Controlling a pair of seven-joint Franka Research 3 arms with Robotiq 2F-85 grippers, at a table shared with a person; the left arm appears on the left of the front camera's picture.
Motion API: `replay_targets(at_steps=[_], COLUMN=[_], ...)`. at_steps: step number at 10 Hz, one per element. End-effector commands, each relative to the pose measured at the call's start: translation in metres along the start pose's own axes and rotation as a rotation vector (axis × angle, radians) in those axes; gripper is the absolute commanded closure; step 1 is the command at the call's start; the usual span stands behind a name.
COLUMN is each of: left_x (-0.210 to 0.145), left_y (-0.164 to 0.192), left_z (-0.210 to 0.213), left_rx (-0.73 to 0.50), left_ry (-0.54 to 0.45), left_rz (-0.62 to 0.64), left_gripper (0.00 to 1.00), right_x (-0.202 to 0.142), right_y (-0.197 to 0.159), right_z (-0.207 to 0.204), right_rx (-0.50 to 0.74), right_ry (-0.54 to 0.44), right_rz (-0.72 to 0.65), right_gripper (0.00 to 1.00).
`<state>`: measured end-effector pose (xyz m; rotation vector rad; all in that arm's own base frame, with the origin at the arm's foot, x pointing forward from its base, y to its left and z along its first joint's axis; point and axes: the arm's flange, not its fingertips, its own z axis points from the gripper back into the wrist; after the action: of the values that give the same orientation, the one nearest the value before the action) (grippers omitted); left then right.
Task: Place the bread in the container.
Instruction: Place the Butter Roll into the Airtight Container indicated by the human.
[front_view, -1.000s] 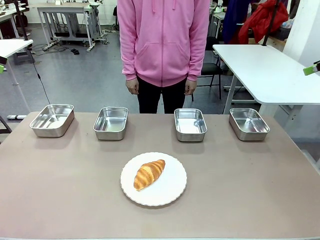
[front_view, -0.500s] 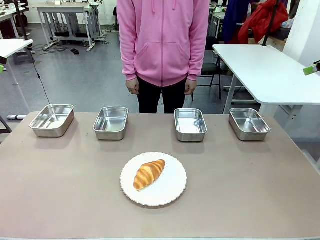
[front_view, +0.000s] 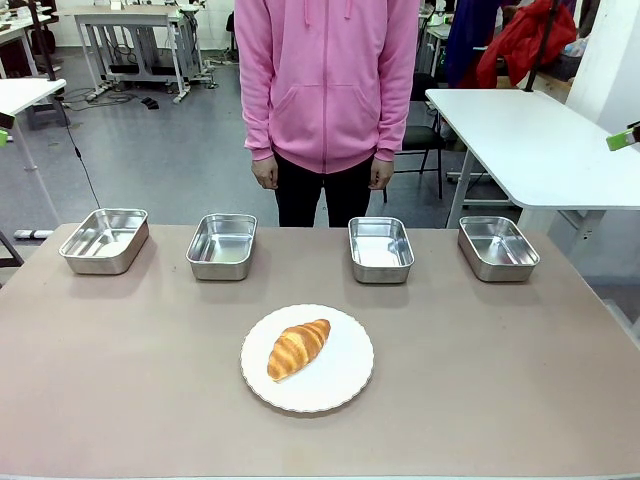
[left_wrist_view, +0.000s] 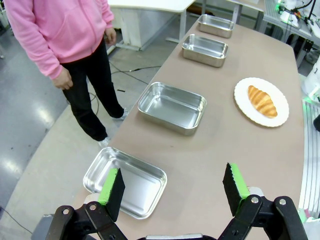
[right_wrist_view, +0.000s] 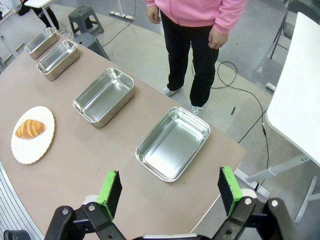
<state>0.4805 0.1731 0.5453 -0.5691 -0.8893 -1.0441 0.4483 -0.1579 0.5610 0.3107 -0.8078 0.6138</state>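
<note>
We see the bread (front_view: 298, 348), a golden-brown croissant w/ a ridged, glossy crust and paler tapered ends. It lies diagonally on a round white plate (front_view: 340, 385) w/ a fine scalloped edge. The plate sits toward the near edge of the table (front_view: 520, 380), about mid-width. The tabletop is matte, smooth and brownish-grey, w/ rounded far corners.

Along the far edge stand four shallow stainless-steel pans, rectangular w/ rounded corners and rolled rims, each showing its bare floor. The leftmost pan (front_view: 104, 240) is by the far-left corner. The second pan (front_view: 222, 246) and third pan (front_view: 381, 249) sit either side of the middle. The rightmost pan (front_view: 498, 248) is toward the far-right corner. Their walls are mirror-bright; the floors look more brushed, tho glare leaves us unsure. The bread is well apart from every pan, nearest the second and third.

The L gripper (left_wrist_view: 172, 182) hangs high over the table's left end, black fingers w/ green pads spread wide and nothing btwn them, the leftmost pan below. The R gripper (right_wrist_view: 168, 182) hangs high near the far-right corner, jaws fully apart and holding nothing, the rightmost pan below.

A person (front_view: 325, 90) in a pink zip hoodie and black trousers stands behind the far edge, arms at sides.
</note>
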Motion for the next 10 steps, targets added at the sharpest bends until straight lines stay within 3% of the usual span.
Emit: replay_targets(at_steps=[1, 10], left_x=[0.0022, 0.0022], left_y=[0.0003, 0.0003], left_z=[0.0013, 0.0013], left_rx=[-0.001, -0.001], left_ry=[0.005, 0.005], left_rz=[-0.005, -0.005], left_gripper=[0.0, 0.0], right_x=[0.0006, 0.0006], right_y=[0.0, 0.0], right_z=[-0.0004, -0.0004], right_rx=[0.006, 0.006], right_ry=[-0.01, -0.01], right_rz=[0.0, 0.0], right_gripper=[0.0, 0.0])
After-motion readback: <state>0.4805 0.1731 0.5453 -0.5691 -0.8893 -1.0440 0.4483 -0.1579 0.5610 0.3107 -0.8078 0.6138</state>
